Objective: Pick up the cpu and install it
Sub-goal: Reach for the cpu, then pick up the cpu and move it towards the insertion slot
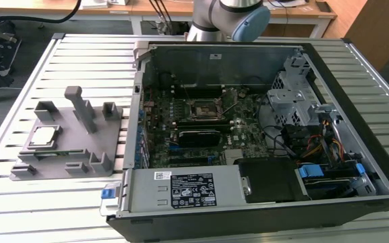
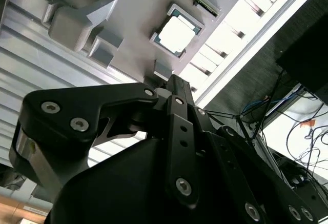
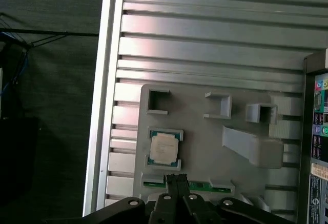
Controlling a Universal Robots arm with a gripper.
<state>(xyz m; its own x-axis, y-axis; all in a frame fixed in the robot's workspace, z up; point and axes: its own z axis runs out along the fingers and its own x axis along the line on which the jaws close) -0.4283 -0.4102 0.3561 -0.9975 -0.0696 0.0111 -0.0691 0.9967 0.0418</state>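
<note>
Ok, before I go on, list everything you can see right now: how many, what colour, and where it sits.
cpu: one, silvery-grey, in a pocket of the holder, not held.
memory stick: one, green, in a holder slot beside the cpu.
holder: one, grey, on the table, at the exterior view's left of the case.
case: one, black, open, on the table.
motherboard: one, dark green, inside the case.
socket: one, black and metal, mid-motherboard.
power supply: one, grey, at the case's near edge.
table: one, silver, slatted.
arm: one, grey with a blue cap, behind the case.
gripper: one, black, shut, empty, over the holder near the memory stick.
</note>
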